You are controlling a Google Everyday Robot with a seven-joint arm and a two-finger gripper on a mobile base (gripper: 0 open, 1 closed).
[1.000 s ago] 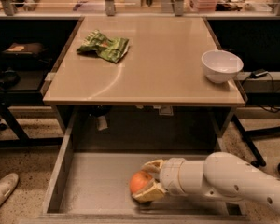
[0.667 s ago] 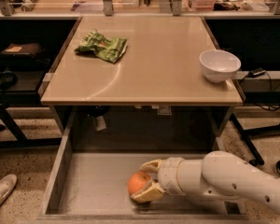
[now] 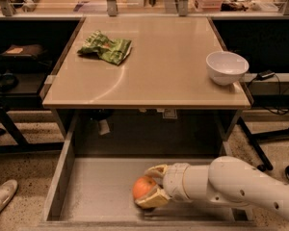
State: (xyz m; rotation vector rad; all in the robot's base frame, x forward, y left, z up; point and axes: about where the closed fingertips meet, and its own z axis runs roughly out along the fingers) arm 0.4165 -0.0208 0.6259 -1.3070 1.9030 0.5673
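Gripper [image 3: 148,187]: one, two fingers opening round one orange [image 3: 141,186], upper finger over fruit, lower finger beneath it. Position: inside open drawer [image 3: 60,177], near-middle part of floor, arm entering from right. Orange low over drawer floor (contact with floor not determinable). Above and farther: one table [image 3: 159,76]. On table: one green crumpled bag [image 3: 106,47] at far left, one white bowl [image 3: 226,67] at right edge, well apart. One pale shoe [image 3: 2,199] on ground, near left.
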